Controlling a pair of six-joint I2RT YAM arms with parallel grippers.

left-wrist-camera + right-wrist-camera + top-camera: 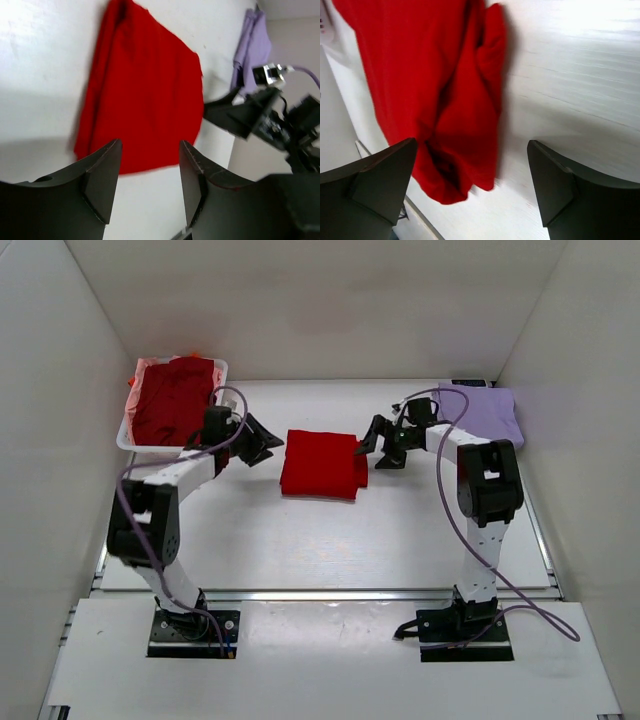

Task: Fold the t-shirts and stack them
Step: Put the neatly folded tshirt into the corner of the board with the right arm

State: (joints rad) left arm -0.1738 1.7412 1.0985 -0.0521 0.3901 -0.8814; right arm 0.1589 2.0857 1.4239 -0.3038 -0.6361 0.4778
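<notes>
White table point(420, 530) enclosed by white walls. Top view: the folded red t-shirt point(322, 463) lies between the left fingers point(270, 432) and the right fingers point(370, 440), both pairs spread. A lavender t-shirt point(487, 412) lies behind the right fingers. Left wrist view: the spread left fingers point(102, 175) frame the red t-shirt point(145, 95) just ahead. Right wrist view: the spread right fingers point(380, 185) have the red t-shirt point(435, 75) ahead.

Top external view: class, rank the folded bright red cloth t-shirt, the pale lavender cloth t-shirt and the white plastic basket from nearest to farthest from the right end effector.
1. Folded bright red cloth t-shirt, centre, just beside the right end effector.
2. Pale lavender cloth t-shirt, far right corner.
3. White plastic basket, far left.
</notes>
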